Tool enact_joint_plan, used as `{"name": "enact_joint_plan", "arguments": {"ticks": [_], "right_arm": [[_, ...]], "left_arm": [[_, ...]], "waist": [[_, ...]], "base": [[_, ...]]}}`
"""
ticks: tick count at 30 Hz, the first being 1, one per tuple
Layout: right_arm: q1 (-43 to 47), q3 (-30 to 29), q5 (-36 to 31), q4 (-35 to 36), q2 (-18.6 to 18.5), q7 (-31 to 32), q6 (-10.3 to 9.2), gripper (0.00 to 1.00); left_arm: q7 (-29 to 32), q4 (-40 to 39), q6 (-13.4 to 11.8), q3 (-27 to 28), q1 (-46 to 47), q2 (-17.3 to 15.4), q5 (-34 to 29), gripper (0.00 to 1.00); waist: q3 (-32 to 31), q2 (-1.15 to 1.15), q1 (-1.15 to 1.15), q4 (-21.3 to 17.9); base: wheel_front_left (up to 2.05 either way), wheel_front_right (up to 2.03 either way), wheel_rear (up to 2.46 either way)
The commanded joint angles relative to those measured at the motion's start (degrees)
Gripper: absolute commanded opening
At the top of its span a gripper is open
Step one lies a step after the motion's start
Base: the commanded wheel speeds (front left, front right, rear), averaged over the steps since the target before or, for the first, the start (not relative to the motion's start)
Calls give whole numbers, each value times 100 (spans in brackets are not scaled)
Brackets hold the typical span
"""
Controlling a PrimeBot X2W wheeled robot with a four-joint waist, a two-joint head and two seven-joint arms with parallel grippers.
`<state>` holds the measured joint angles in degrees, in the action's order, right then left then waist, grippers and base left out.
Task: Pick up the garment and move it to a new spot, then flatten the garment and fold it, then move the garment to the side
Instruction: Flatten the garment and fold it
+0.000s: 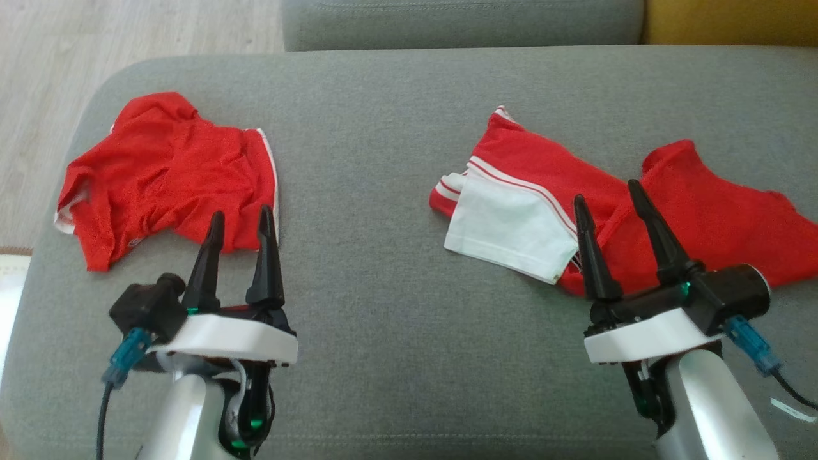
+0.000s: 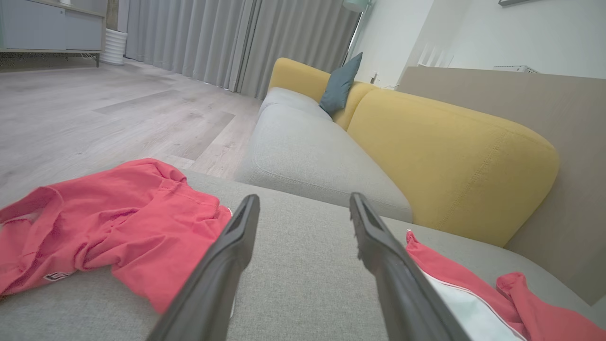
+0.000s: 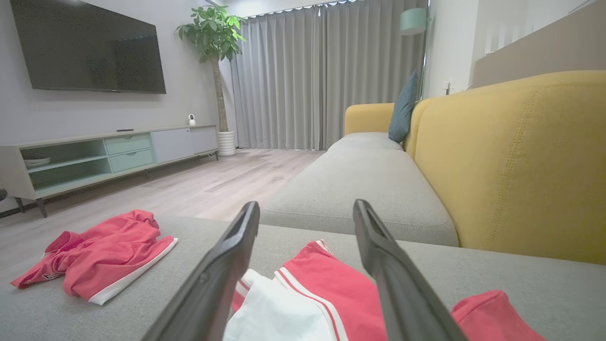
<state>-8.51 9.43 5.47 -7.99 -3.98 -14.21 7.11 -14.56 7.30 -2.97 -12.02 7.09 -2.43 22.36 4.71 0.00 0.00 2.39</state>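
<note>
My left end effector (image 1: 241, 212) and right end effector (image 1: 606, 190) both gape empty. I judge pickup pending: right must drop and pinch the garment (image 1: 517, 179).

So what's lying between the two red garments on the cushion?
Nothing: in the head view the stretch of grey cushion between the left garment and the right garment is bare.

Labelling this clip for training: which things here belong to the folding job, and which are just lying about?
Job: red-and-white garment, red garment, grey cushion, left gripper, right gripper.
Lying about: blue pillow, television, plant, yellow backrest.
</note>
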Motion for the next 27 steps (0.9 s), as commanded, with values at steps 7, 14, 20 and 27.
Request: {"name": "enact_joint_plan", "arguments": {"ticks": [7,14,20,27], "right_arm": [[-282,276,-82,-31,75,-24,37,100],[-452,800,-21,-588,-68,250,37,100],[-798,1339,-69,-1287,-246,549,37,100],[-1346,1539,-107,-2248,-324,687,37,100]], "left_arm": [[-44,-254,-10,147,153,-44,69,100],[-44,-223,-23,60,221,-44,129,100],[-44,-217,-26,-2,316,-44,163,100],[-44,-226,-43,-131,454,-44,189,100]], "waist": [[135,0,0,174],[290,0,0,363],[487,0,0,537],[795,0,0,809]], "base": [[0,0,0],[0,0,0],[0,0,0],[0,0,0]]}}
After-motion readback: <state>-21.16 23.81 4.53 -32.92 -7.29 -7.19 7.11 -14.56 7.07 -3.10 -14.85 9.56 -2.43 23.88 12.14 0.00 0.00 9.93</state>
